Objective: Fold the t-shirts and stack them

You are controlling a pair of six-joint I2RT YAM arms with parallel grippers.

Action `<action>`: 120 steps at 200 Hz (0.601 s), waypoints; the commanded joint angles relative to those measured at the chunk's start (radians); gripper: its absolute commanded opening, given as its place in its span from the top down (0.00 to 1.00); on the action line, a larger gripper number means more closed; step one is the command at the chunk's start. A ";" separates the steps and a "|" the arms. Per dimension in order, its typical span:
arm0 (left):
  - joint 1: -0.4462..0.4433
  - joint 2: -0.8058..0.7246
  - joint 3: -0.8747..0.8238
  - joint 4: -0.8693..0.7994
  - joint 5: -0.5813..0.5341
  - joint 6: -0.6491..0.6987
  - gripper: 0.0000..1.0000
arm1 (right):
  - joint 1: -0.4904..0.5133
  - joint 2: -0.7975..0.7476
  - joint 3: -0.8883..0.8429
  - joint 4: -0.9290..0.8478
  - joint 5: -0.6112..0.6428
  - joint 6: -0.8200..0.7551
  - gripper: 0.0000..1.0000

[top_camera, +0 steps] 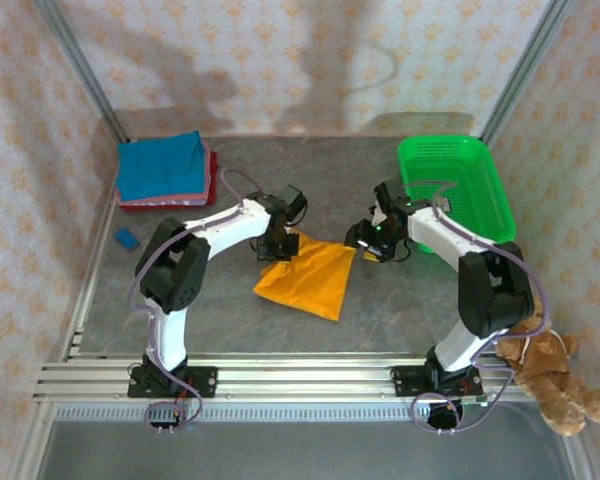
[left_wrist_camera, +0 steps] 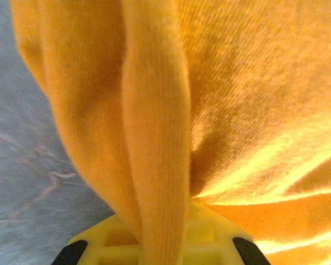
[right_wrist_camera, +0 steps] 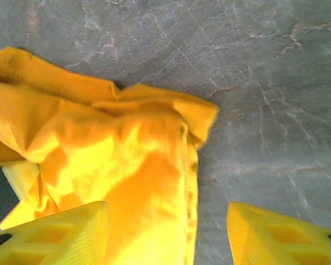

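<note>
Top view: orange t-shirt (top_camera: 305, 277) half folded on table (top_camera: 400, 300), between both grippers. Left gripper (top_camera: 283, 243) at one shirt corner, right gripper (top_camera: 368, 240) just beside opposite corner. Stack of folded shirts (top_camera: 165, 170) well apart from both.

Left wrist view: fingers (left_wrist_camera: 209, 243) clamped on raised ridge of orange cloth, rest draping beyond fingertips.

Right wrist view: fingers (right_wrist_camera: 60, 232) spread wide, holding nothing. Crumpled shirt corner lies between them and just beyond.

Likely handling: light, limp, creases easily. Best pinched at corners or hem.

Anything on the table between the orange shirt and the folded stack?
Nothing visible does. The left gripper pinches the orange shirt; the small blue thing lies left of the line to the stack.
</note>
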 commanded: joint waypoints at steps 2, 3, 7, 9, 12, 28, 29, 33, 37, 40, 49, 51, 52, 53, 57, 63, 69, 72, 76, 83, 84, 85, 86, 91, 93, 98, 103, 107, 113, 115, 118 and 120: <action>0.025 0.017 0.111 -0.164 -0.143 0.103 1.00 | -0.028 -0.078 0.015 -0.091 0.064 -0.022 0.41; 0.025 0.018 0.115 -0.168 -0.146 0.106 1.00 | -0.029 -0.081 0.015 -0.093 0.065 -0.022 0.41; 0.029 0.023 0.135 -0.184 -0.158 0.117 1.00 | -0.033 -0.093 0.015 -0.096 0.065 -0.024 0.41; 0.033 0.025 0.146 -0.190 -0.165 0.123 1.00 | -0.034 -0.098 0.015 -0.098 0.066 -0.024 0.41; 0.036 0.028 0.162 -0.202 -0.174 0.132 1.00 | -0.035 -0.104 0.015 -0.101 0.066 -0.025 0.41; 0.056 0.051 0.251 -0.267 -0.230 0.187 1.00 | -0.042 -0.129 0.019 -0.121 0.064 -0.033 0.41; 0.058 0.052 0.257 -0.271 -0.234 0.190 1.00 | -0.042 -0.130 0.020 -0.122 0.063 -0.033 0.41; 0.062 0.060 0.280 -0.286 -0.247 0.206 1.00 | -0.044 -0.133 0.022 -0.128 0.062 -0.036 0.41; 0.069 0.066 0.303 -0.297 -0.260 0.220 1.00 | -0.044 -0.135 0.024 -0.134 0.061 -0.037 0.41; 0.075 0.072 0.322 -0.308 -0.269 0.231 1.00 | -0.044 -0.138 0.025 -0.138 0.061 -0.039 0.41; 0.091 0.088 0.375 -0.334 -0.288 0.265 1.00 | -0.044 -0.140 0.025 -0.142 0.059 -0.040 0.40; 0.095 0.093 0.387 -0.339 -0.290 0.273 1.00 | -0.044 -0.141 0.024 -0.144 0.059 -0.040 0.40; 0.097 0.094 0.393 -0.342 -0.291 0.277 1.00 | -0.043 -0.142 0.024 -0.143 0.058 -0.040 0.40; 0.098 0.096 0.399 -0.343 -0.292 0.282 1.00 | -0.043 -0.142 0.024 -0.143 0.058 -0.040 0.40; 0.106 0.104 0.426 -0.357 -0.295 0.296 1.00 | -0.043 -0.144 0.022 -0.143 0.058 -0.040 0.40; 0.115 0.119 0.465 -0.377 -0.305 0.316 1.00 | -0.043 -0.146 0.019 -0.140 0.056 -0.041 0.40; 0.125 0.131 0.506 -0.395 -0.315 0.336 1.00 | -0.044 -0.146 0.017 -0.137 0.055 -0.042 0.40; 0.129 0.137 0.524 -0.407 -0.319 0.343 1.00 | -0.045 -0.147 0.015 -0.136 0.052 -0.043 0.40; 0.137 0.145 0.549 -0.420 -0.324 0.352 1.00 | -0.045 -0.147 0.014 -0.135 0.049 -0.044 0.40; 0.153 0.159 0.595 -0.440 -0.321 0.363 1.00 | -0.043 -0.147 0.013 -0.131 0.043 -0.044 0.39; 0.156 0.160 0.601 -0.443 -0.320 0.365 1.00 | -0.044 -0.148 0.012 -0.130 0.043 -0.044 0.39; 0.158 0.161 0.608 -0.445 -0.319 0.366 1.00 | -0.043 -0.149 0.012 -0.129 0.042 -0.044 0.39; 0.161 0.163 0.614 -0.448 -0.317 0.368 1.00 | -0.043 -0.149 0.012 -0.128 0.041 -0.043 0.39; 0.173 0.171 0.645 -0.457 -0.307 0.376 1.00 | -0.045 -0.151 0.011 -0.126 0.039 -0.044 0.39; 0.179 0.174 0.657 -0.463 -0.303 0.379 1.00 | -0.044 -0.152 0.011 -0.123 0.038 -0.043 0.39; 0.190 0.182 0.690 -0.473 -0.295 0.387 1.00 | -0.044 -0.154 0.010 -0.120 0.039 -0.041 0.38; 0.199 0.192 0.723 -0.488 -0.290 0.394 1.00 | -0.043 -0.157 0.011 -0.117 0.039 -0.039 0.38; 0.206 0.200 0.753 -0.499 -0.288 0.401 1.00 | -0.044 -0.159 0.011 -0.115 0.039 -0.036 0.37; 0.217 0.213 0.799 -0.519 -0.291 0.411 1.00 | -0.044 -0.162 0.011 -0.109 0.037 -0.034 0.37; 0.221 0.219 0.810 -0.526 -0.291 0.414 1.00 | -0.044 -0.162 0.011 -0.108 0.037 -0.034 0.37; 0.226 0.226 0.835 -0.537 -0.292 0.420 1.00 | -0.043 -0.164 0.011 -0.104 0.036 -0.032 0.37; 0.230 0.232 0.855 -0.543 -0.291 0.423 1.00 | -0.043 -0.164 0.010 -0.102 0.036 -0.031 0.36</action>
